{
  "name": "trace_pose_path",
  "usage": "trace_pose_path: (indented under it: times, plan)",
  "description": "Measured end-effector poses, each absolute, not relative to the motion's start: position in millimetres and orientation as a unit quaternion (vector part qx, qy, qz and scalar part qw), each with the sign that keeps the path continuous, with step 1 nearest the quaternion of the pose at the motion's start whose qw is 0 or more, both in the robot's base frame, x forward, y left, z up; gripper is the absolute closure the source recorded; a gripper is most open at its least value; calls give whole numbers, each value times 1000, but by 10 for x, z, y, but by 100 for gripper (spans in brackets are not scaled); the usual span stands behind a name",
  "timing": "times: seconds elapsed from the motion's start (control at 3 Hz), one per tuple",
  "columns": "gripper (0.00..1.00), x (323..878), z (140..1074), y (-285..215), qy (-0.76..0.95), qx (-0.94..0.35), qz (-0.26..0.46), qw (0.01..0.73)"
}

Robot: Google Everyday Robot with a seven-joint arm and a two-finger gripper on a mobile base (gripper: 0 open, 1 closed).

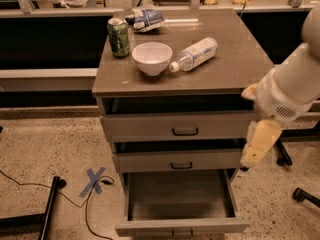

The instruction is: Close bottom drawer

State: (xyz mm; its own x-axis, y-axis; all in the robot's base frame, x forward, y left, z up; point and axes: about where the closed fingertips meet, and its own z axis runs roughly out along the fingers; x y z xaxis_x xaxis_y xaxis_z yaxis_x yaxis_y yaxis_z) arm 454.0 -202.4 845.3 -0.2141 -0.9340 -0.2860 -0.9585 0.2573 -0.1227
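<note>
gripper (256, 146) beside grey cabinet (227, 69), bottom drawer (180, 196) open.

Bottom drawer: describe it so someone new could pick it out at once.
Find the grey-brown cabinet with three drawers. The bottom drawer sits lowest, near the floor, down-left of the claw hanging at the cabinet's right side. Unlike the two above, it is pulled far out.

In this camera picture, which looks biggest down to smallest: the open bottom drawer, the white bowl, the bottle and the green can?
1. bottom drawer
2. white bowl and bottle: about alike, so no ranking between them
3. green can
The gripper hangs to the right of the cabinet.
</note>
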Motion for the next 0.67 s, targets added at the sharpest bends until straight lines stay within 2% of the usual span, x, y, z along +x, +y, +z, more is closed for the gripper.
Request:
trace_pose_path:
  times: [0.33, 0.67]
  plan:
    - [0, 4450, 7563, -2085, 789, -593, 88, 139]
    - [0, 4451, 7408, -2094, 791, -589, 93, 135]
